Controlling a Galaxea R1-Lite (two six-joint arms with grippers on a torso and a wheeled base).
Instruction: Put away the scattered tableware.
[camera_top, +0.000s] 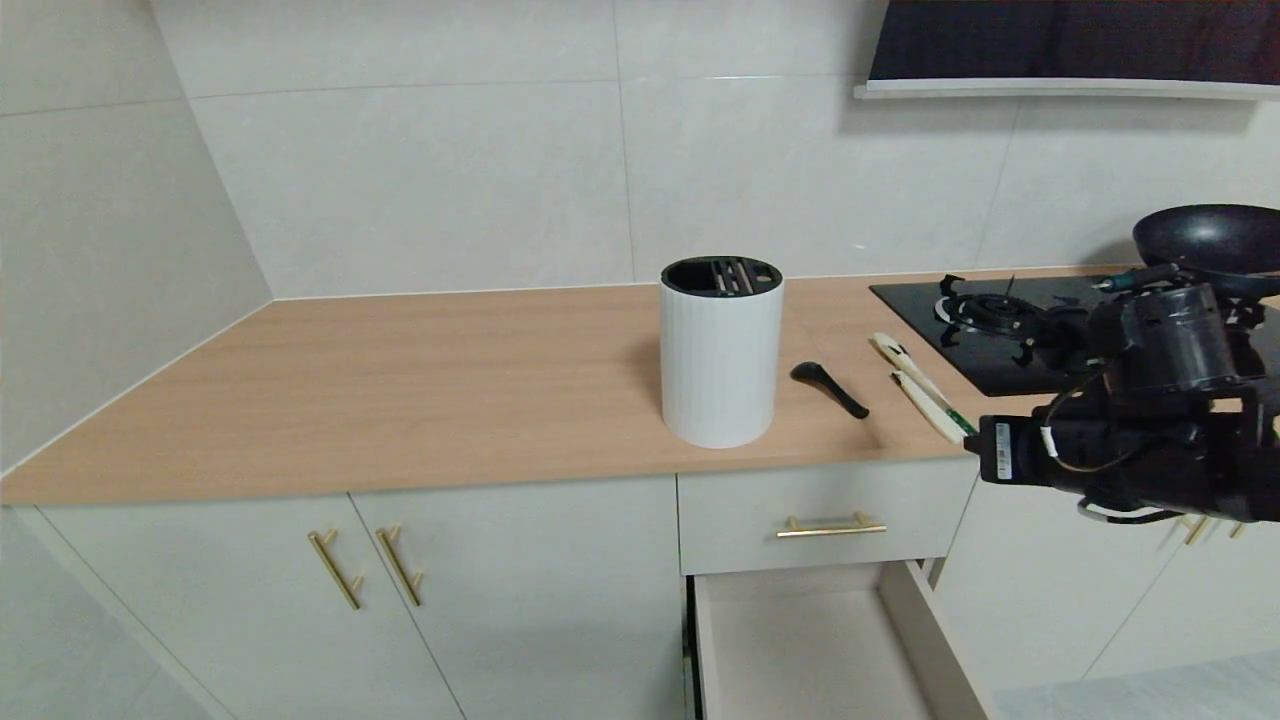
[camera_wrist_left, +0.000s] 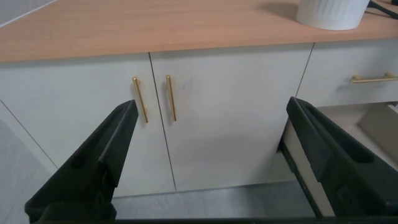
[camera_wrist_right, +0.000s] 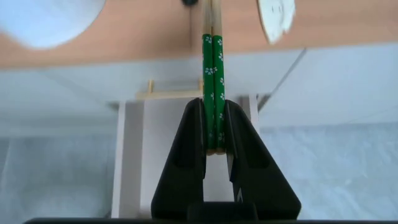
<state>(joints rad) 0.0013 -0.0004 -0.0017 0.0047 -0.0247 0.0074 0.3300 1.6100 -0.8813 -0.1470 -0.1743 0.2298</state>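
the right gripper (camera_wrist_right: 212, 112) is clamped on the green ends of the chopsticks (camera_wrist_right: 211, 56), which are held across the front edge of the counter (camera_top: 400, 400), near its right end by the stove (camera_top: 985, 330). whether they are lifted clear cannot be told. a black spoon (camera_top: 828, 387) lies between them and the white holder (camera_top: 720, 350). the left gripper (camera_wrist_left: 211, 109) is spread wide before the cabinet doors (camera_wrist_left: 217, 137). the pick-up is judged in hand; next, the chopsticks must be raised, turned upright and lowered into the holder's slotted top.
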